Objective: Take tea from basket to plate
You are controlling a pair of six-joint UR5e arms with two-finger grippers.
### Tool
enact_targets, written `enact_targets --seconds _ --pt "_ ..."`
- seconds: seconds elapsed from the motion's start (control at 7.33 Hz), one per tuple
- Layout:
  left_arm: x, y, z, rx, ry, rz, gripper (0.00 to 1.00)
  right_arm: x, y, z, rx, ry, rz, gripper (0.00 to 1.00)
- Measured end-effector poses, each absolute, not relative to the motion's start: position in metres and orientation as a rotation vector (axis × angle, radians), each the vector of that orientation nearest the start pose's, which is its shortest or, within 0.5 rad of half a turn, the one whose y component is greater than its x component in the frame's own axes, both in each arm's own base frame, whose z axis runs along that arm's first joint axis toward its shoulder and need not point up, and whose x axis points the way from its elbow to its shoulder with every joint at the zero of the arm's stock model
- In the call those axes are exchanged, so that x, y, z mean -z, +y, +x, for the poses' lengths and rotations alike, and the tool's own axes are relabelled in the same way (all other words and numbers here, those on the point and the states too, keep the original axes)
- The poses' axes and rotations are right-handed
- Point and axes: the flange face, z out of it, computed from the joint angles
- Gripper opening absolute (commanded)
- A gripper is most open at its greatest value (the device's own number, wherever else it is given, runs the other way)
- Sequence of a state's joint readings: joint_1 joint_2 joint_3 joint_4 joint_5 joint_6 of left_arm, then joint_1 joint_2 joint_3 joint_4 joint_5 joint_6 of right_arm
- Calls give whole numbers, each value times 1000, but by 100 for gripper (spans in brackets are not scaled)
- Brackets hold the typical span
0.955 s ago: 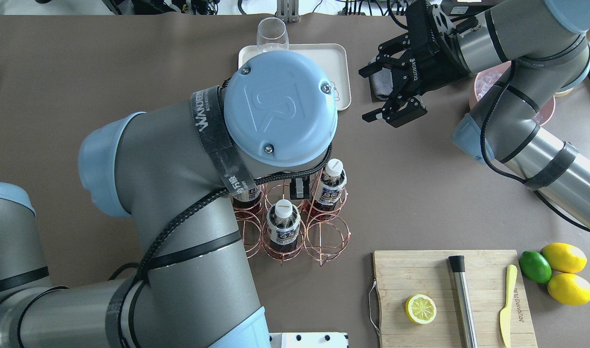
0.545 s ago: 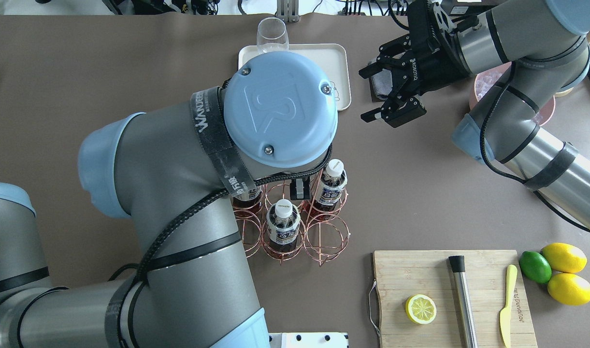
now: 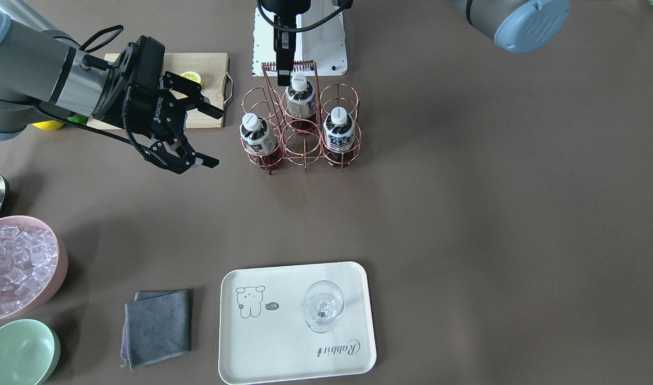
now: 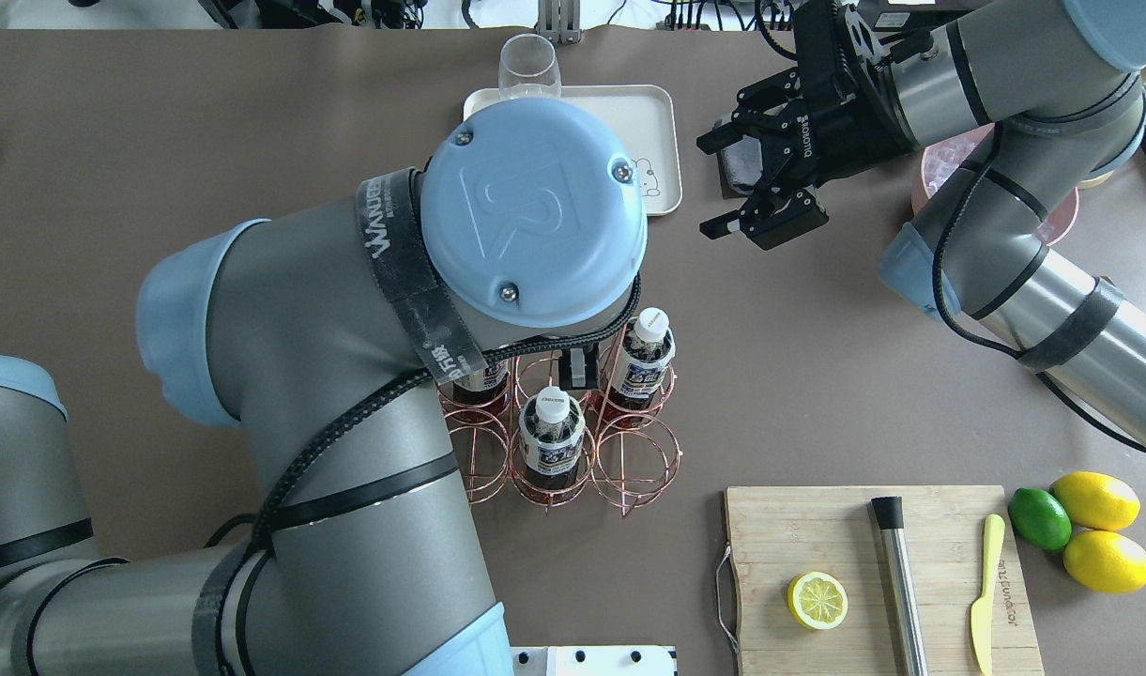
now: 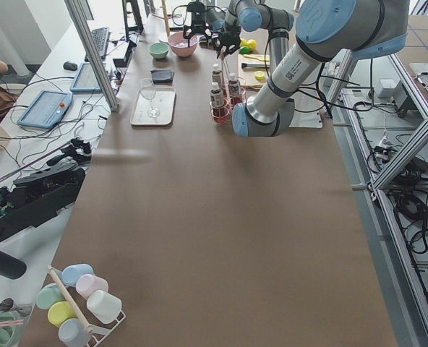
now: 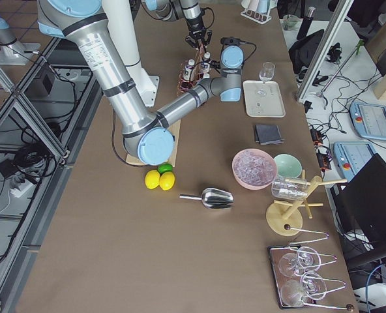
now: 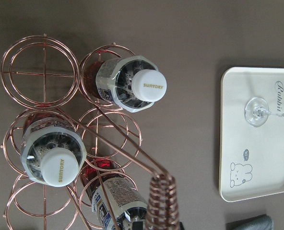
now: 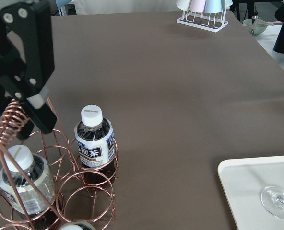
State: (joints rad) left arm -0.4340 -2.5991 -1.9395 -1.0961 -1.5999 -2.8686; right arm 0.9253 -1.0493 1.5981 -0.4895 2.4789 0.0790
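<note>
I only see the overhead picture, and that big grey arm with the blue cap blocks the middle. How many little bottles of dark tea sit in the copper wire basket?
Observer: Three. The front-facing view shows the small clear bottle of red-brown tea that the left arm mostly hides from you, upright in a corner ring of the rose-gold wire basket.
Visitor: What is the hidden claw doing?
Observer: The left gripper hangs right at the basket's coiled wire handle; gripping or not, I cannot tell.
Visitor: Any room on the tray?
Observer: Yes: the clear stemmed glass stands on one half of the cream-white rectangular tray; the half with the bear drawing is bare.
</note>
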Motion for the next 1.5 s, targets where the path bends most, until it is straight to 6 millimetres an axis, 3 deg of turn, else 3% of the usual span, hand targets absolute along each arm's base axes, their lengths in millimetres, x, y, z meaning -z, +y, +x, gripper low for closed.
enact_targets --seconds 0.55,1.5 --pt "16 -357 460 1582 927 -461 0 -230 -477 -340 1114 -1375 1265 99" --pt "11 -357 462 1584 919 -459 0 -270 -429 -403 1021 -1433 1309 96"
